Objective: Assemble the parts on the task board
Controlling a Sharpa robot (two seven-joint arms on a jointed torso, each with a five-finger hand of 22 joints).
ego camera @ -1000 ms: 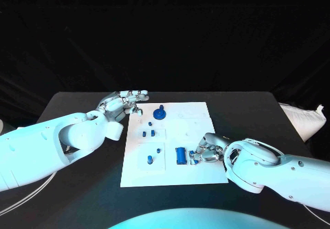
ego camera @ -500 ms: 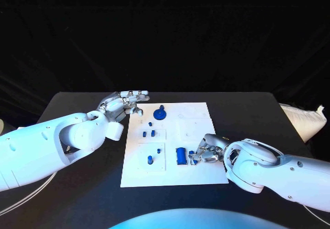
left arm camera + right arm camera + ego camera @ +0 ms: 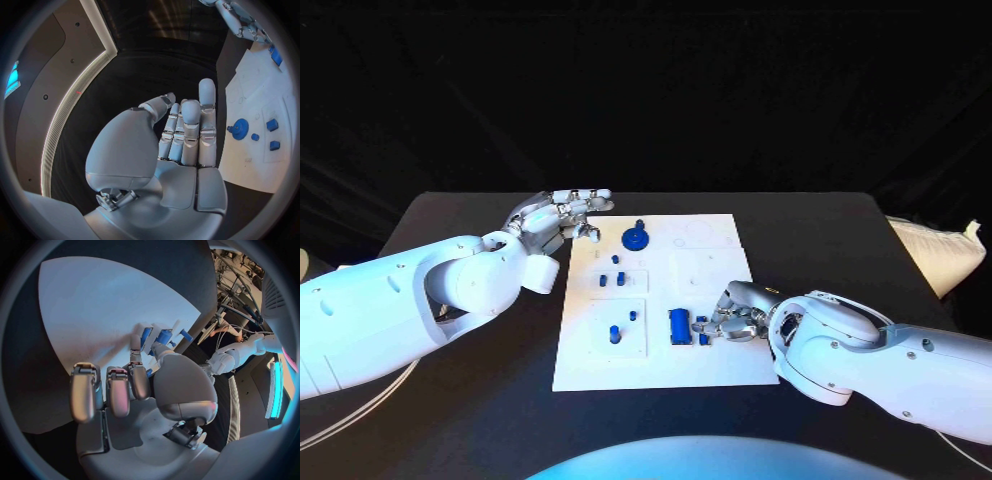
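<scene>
The white task board (image 3: 707, 368) lies mid-table. On it are a blue gear (image 3: 635, 238), several small blue pegs (image 3: 613, 280) and a long blue block (image 3: 679, 325). My right hand (image 3: 737, 312) is low over the board's near right part. Its thumb and a finger pinch a small blue part (image 3: 704, 331) right beside the block; the right wrist view has the small blue part (image 3: 164, 336) at the thumb's tip. My left hand (image 3: 567, 215) hovers at the board's far left corner, fingers straight and holding nothing. In the left wrist view the gear (image 3: 240, 128) lies past the left hand (image 3: 181, 145).
A white padded bag (image 3: 942, 250) sits at the table's right edge. The black table (image 3: 473, 400) stretches bare on both sides of the board. My left forearm (image 3: 401, 310) crosses the table's left side, and my right forearm (image 3: 877, 360) lies over its near right.
My right hand has shifted slightly left, while the small blue part has stayed in place beside the long blue block. The left hand has not moved.
</scene>
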